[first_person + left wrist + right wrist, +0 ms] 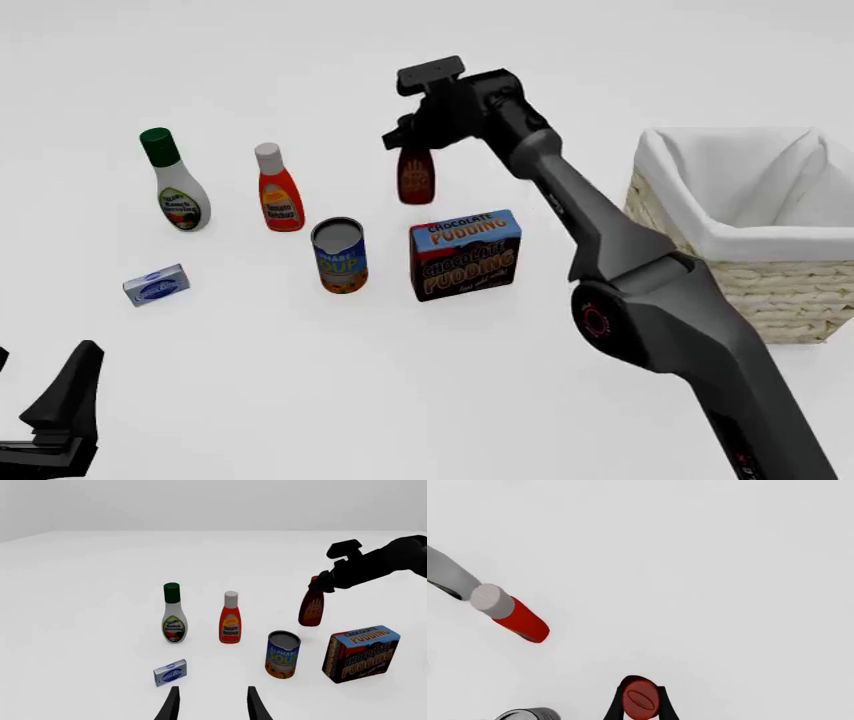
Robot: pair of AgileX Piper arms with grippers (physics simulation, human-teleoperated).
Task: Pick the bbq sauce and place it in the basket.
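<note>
- Tabletop [400, 380] was white and carried everything; your two arms came in from the near side.
- Basket [727, 245] stood at the right of the front view, near the right arm's base and well apart from the row of groceries.
- Right arm reached forward past the right side of the pudding box [465, 253], so it was by far the nearer arm to the target.
- Bbq sauce [415, 178] stood upright behind the pudding box, its long axis vertical, directly under your right gripper [416, 143].
- Right gripper pointed straight down at the bottle's red cap [641, 698], with a finger on each side of the neck; you appeared to have it clamped on the bottle, though contact was hard to confirm. I could not tell whether the base had left the tabletop.
- Left gripper [210, 705] hung low at the near left with its fingers spread and nothing between them.
- Judgement: your next move would be a straight lift, then a carry right and back toward the basket, clearing the pudding box.
</note>
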